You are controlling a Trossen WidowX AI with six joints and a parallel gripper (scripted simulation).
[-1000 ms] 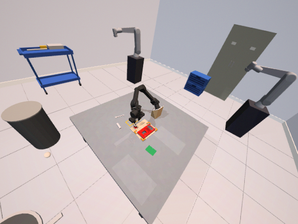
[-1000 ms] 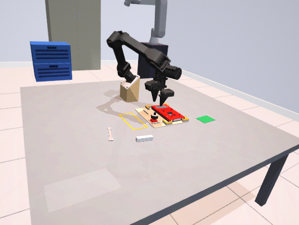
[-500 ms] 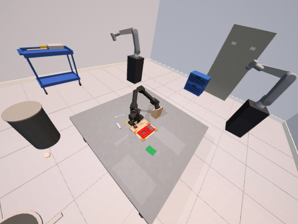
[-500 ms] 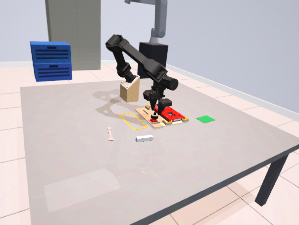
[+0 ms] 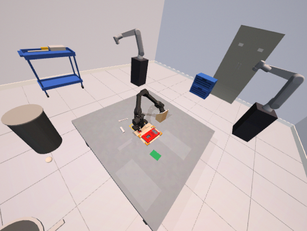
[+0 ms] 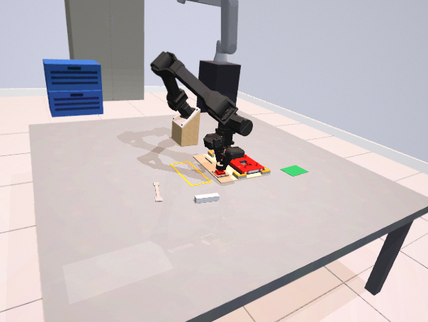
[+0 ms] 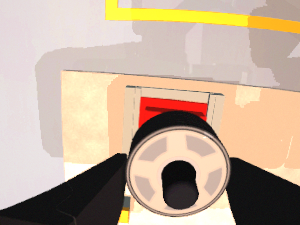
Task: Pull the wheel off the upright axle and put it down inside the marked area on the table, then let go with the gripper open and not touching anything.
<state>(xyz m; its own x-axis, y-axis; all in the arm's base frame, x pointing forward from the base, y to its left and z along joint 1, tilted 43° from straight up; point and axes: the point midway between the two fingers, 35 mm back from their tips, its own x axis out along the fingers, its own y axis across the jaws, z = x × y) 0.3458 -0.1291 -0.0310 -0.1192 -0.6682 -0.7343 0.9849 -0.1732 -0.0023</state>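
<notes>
The wheel (image 7: 150, 144), a black tyre with a pale spoked hub, fills the lower middle of the wrist view. The dark axle (image 7: 180, 196) shows through its centre. Below the wheel is a red base (image 6: 220, 173) (image 7: 172, 104) on the pale board (image 6: 227, 180) (image 7: 85, 114). My gripper (image 5: 139, 129) (image 6: 221, 166) (image 7: 177, 165) points down and is shut on the wheel, one finger against each side of the tyre. The top and exterior views mostly hide the wheel behind the fingers. A yellow outlined rectangle (image 6: 201, 184) (image 7: 175, 17) lies on the table beside the board.
A red plate (image 5: 146, 139) (image 6: 248, 164) with pegs lies on the board between yellow corner pieces, close to my gripper. A green patch (image 5: 155, 155) (image 6: 294, 170) is beyond the board. A white block (image 5: 122, 130) (image 6: 207, 198) and a pale bar (image 5: 123, 119) (image 6: 157, 192) lie on the table.
</notes>
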